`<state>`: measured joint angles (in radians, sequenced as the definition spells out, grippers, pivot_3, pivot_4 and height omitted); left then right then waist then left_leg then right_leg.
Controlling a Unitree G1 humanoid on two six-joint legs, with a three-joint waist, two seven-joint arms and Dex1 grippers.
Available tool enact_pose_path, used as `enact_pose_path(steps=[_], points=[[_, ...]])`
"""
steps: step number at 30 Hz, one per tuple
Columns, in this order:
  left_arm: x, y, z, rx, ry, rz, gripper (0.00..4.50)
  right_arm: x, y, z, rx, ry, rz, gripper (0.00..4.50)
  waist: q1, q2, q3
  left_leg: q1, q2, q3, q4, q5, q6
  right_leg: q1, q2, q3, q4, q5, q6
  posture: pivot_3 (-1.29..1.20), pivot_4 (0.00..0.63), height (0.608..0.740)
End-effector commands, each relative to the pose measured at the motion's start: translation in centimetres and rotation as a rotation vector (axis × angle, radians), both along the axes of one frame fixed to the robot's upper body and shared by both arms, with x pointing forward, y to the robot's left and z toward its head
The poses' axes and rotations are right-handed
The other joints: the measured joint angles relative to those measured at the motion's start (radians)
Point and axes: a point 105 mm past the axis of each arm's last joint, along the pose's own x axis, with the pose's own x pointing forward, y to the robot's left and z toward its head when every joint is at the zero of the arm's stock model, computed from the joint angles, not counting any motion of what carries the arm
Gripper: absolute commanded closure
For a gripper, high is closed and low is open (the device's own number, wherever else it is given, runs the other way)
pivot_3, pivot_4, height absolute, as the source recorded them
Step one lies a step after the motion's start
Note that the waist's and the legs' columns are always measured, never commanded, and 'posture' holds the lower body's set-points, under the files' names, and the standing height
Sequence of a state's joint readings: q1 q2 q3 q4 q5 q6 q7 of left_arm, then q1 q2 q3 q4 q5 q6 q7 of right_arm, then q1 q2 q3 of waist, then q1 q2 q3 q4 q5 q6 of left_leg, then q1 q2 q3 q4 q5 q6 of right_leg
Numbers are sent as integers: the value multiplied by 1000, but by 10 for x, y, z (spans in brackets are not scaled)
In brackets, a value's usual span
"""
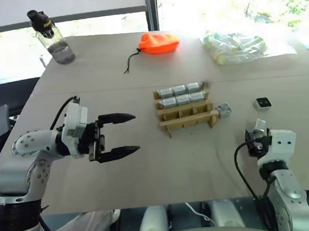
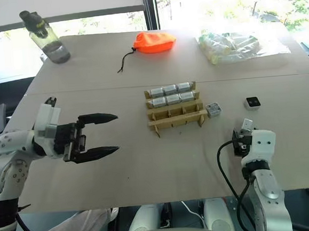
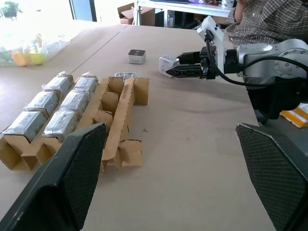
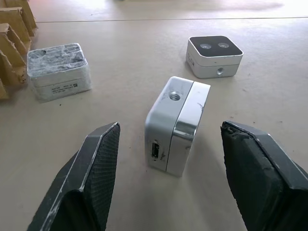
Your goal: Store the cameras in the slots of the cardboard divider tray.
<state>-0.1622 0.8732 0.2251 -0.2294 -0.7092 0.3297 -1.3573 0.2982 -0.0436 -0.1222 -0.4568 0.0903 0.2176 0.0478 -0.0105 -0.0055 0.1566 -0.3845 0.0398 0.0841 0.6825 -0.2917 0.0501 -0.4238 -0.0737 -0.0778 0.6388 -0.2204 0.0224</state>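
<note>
the cardboard divider tray (image 1: 186,107) lies mid-table with 6 wrapped cameras (image 1: 180,94) in its 2 far rows. left gripper (image 1: 118,134) hovers left of the tray, jaws wide, empty. right gripper (image 4: 168,159) sits right of the tray, jaws apart around a bare camera (image 4: 177,125), not touching it

Head stereo pair: high, looking forward and down over the table (image 1: 149,180).
Left wrist view: low, close, facing the right gripper (image 3: 185,72).
Right wrist view: close above the tabletop.
Shared: cardboard divider tray (image 1: 186,110).

Table (image 1: 121,166) carries tray (image 1: 186,113), 3 loose cameras (image 1: 262,104), pouch (image 1: 159,42), bottle (image 1: 55,40), bag (image 1: 234,46).
</note>
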Motion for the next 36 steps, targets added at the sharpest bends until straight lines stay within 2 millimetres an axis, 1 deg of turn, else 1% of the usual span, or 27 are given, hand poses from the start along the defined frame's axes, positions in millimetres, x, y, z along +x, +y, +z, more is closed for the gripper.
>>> enact_pose_path(steps=[1,6,7,8,9,11,12,17,20,24,27,29,32,34,36], points=[[-3,0,9,19,-51,-12,32,1,-2,10,-4,-42,-22,1207,0,0,0,0,0,0,0,0,0,0,0,0,0,0,0,0,150,726],[-3,1,8,37,-59,-12,32,4,-1,12,16,-52,-36,1207,-1,0,0,0,0,0,0,0,0,0,0,0,0,0,0,0,150,726],[-3,0,9,35,-61,-13,32,4,-1,12,16,-55,-38,1711,-1,0,0,0,0,0,0,0,0,0,0,0,0,0,0,0,150,726],[-3,1,9,34,-62,-13,32,4,-1,13,15,-59,-39,1942,-1,0,0,0,0,0,0,0,0,0,0,0,0,0,0,0,150,726],[-3,1,9,33,-63,-13,32,4,0,14,16,-63,-39,2361,-1,0,0,0,0,0,0,0,0,0,0,1,0,0,0,0,150,726],[-3,1,9,35,-64,-12,32,4,1,14,13,-66,-37,3420,-1,0,0,0,0,0,0,0,0,0,0,1,0,0,0,0,150,726],[-3,1,9,36,-64,-11,32,4,1,15,12,-66,-37,3803,-1,0,0,0,0,0,0,0,0,0,0,1,0,0,0,0,150,726],[-3,2,8,38,-67,-8,32,3,1,16,4,-68,-27,3798,-1,0,0,1,0,0,0,0,0,0,0,1,1,0,0,0,150,726],[-4,4,9,39,-66,-4,32,8,8,31,31,-123,74,3798,-2,0,0,1,0,1,0,0,0,0,0,1,1,0,0,0,150,726],[-5,5,9,44,-68,6,32,16,26,60,20,-198,360,3798,-3,0,0,1,0,3,0,0,0,0,1,2,1,0,0,0,150,726],[-5,6,6,49,-70,21,32,20,48,78,-60,-203,694,3798,-4,0,1,2,0,3,0,0,0,0,1,1,1,0,0,0,150,726],[-5,7,5,46,-74,40,32,22,60,85,-114,-194,878,3798,-2,-1,1,2,0,3,0,0,0,0,2,0,1,2,-2,0,150,726],[-7,11,4,24,-70,80,32,33,83,92,-235,-175,1217,3798,-7,-2,1,2,1,2,0,0,1,0,3,-2,1,2,-3,0,150,726],[-9,11,3,19,-71,99,32,42,94,94,-308,-167,1378,3798,-12,-3,4,3,1,5,0,-2,4,0,3,1,1,2,-3,0,150,726],[-10,12,3,11,-74,118,32,51,103,97,-358,-165,1502,3798,-1,-4,4,3,1,3,0,-3,5,0,3,-1,1,3,-3,0,150,726]])
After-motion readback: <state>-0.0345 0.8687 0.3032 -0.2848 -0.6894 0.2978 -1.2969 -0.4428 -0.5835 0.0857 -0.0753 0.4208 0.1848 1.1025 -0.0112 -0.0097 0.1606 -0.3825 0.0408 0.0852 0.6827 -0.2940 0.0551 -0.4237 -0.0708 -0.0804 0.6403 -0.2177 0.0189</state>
